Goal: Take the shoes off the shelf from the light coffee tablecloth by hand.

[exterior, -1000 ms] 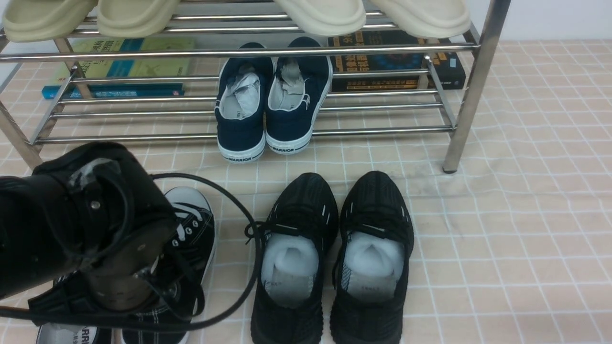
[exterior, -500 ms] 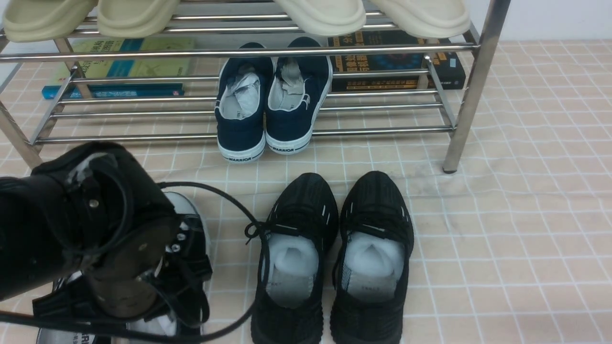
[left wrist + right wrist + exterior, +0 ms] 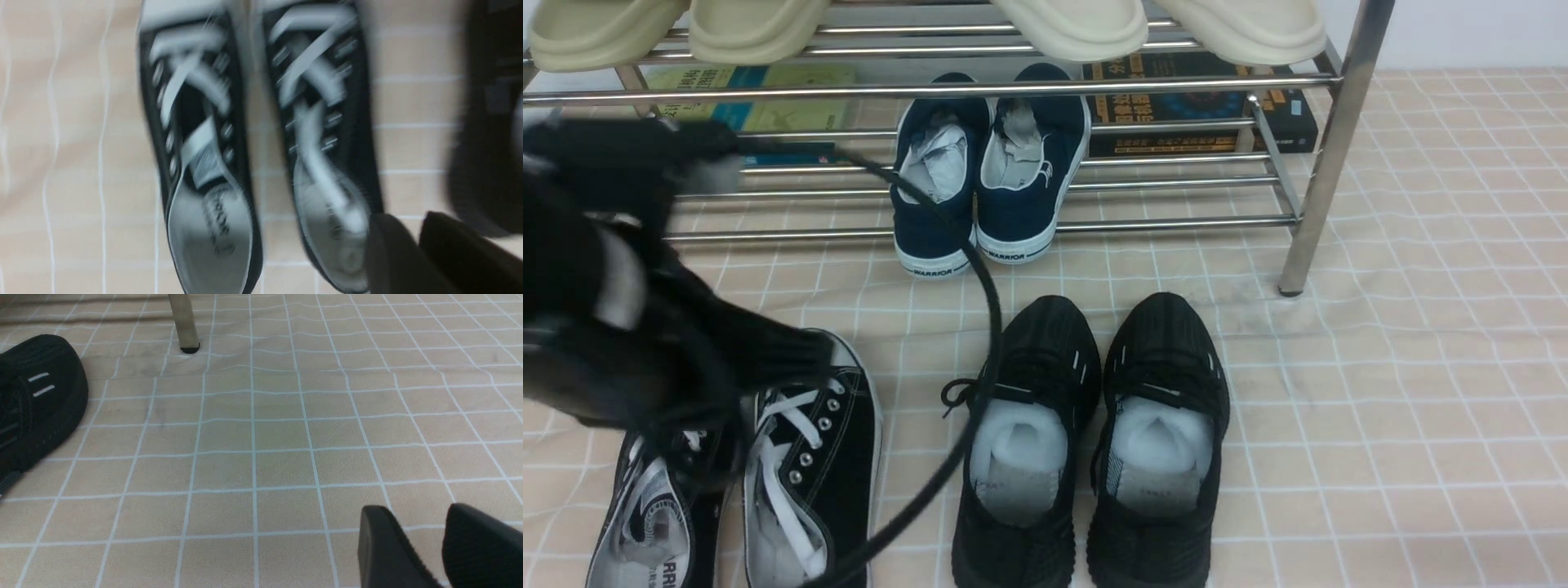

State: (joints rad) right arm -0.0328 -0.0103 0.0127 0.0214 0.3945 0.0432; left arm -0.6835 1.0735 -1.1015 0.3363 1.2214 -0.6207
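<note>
The shoes, black canvas sneakers with white laces, lie side by side on the light coffee tablecloth [image 3: 1421, 408] at the front left: one shoe [image 3: 809, 465] and its mate [image 3: 654, 523]. The left wrist view shows both from above, blurred [image 3: 204, 143]. My left gripper [image 3: 800, 355] hangs above their toe end, blurred by motion. Its fingers [image 3: 408, 222] stand nearly together with nothing between them, above the shoes. My right gripper [image 3: 416, 514] is open over bare cloth and holds nothing. The shelf [image 3: 1094, 86] stands behind.
A navy pair [image 3: 988, 180] sits on the shelf's lowest tier. Black knit running shoes [image 3: 1094, 441] stand right of the sneakers. Pale slippers [image 3: 1078, 24] lie on the upper tier, with books [image 3: 1201, 106] behind. The left arm's cable [image 3: 988, 310] loops over the knit shoes. A shelf leg [image 3: 1311, 204] stands at the right.
My left arm has risen and pulled back off the sneakers, which still lie on the cloth. Its fingers let go of the shoe and drew together again.
</note>
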